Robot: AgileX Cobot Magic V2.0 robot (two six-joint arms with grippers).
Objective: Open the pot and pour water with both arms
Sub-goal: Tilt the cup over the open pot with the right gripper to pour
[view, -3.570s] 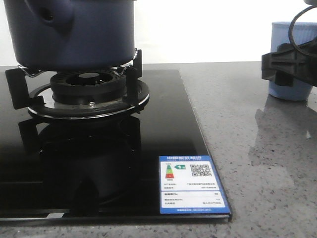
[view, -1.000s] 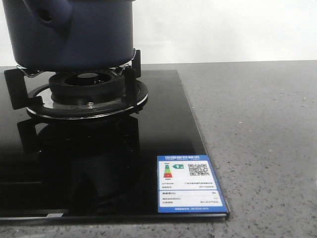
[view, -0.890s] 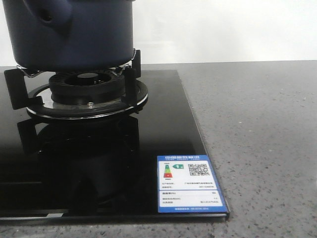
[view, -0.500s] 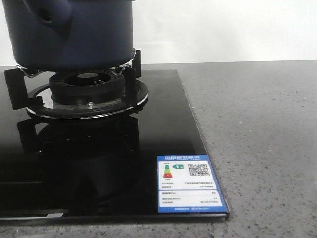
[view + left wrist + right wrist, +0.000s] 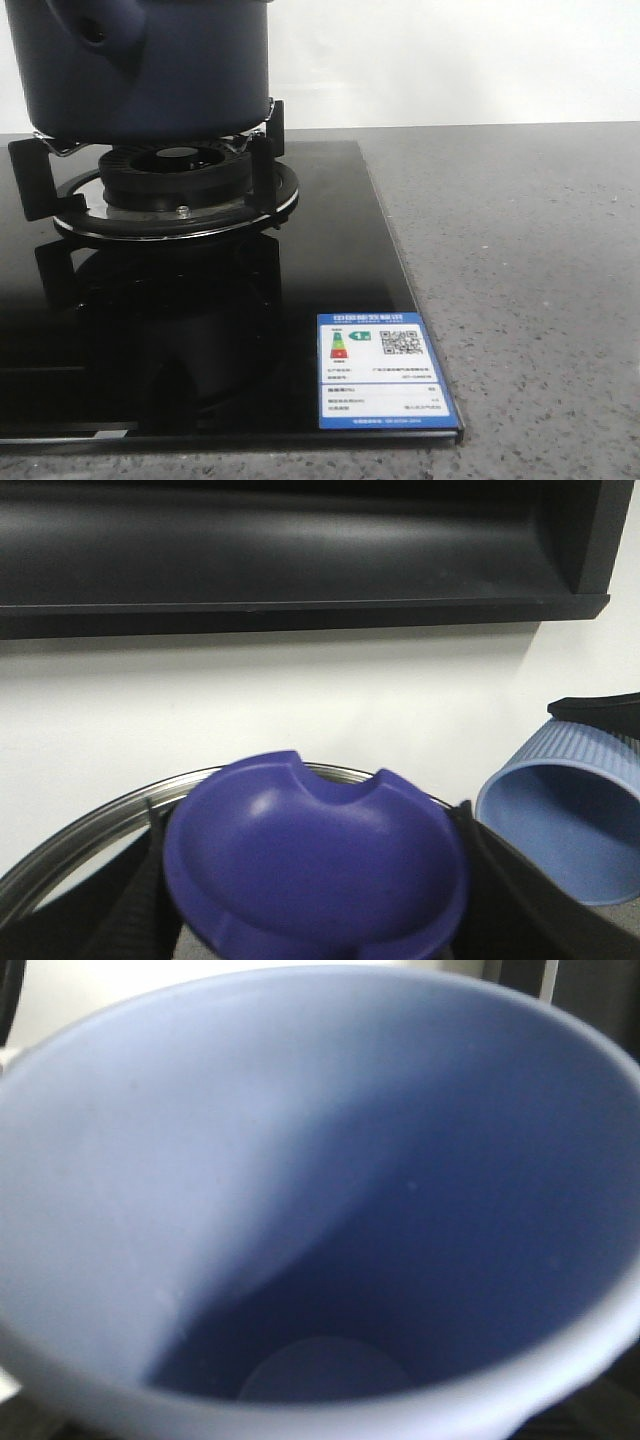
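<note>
Navy pot on the far-left burner, cup tipped beside the raised lid.

The black glass hob (image 5: pixel 330 250) lies on the grey counter (image 5: pixel 520 280); the pot (image 5: pixel 150 65) sits on the burner grate (image 5: pixel 175 190). The left gripper (image 5: pixel 310 880) clamps the lid knob (image 5: pixel 315 865). The pale ribbed cup (image 5: pixel 560 820) fills the right wrist view; whether that gripper grips it I cannot tell.

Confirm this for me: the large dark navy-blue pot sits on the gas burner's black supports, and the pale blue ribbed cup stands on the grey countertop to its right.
Wrong about the cup. The dark navy-blue pot does sit on the burner supports, but the front view shows no cup on the grey countertop; the left wrist view shows the pale blue ribbed cup tilted in the air.
</note>
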